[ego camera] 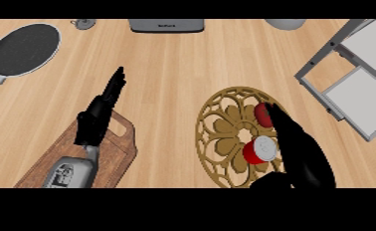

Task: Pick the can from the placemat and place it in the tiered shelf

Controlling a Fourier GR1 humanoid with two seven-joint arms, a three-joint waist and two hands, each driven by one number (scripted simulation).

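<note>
At lower right, the right hand (300,148) is open beside the red can (258,150) on the gold openwork placemat (220,125), apparently about to grip it for lifting toward the tiered shelf (345,78) at upper right, while the left hand (103,110) is resting open, fingers straight, at left.

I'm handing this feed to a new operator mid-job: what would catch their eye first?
First, the red can on the round golden openwork placemat, lower centre-right, with the black right hand open beside it. Next, the grey tiered shelf at the right edge. The left hand rests open over a wooden cutting board at lower left.
</note>
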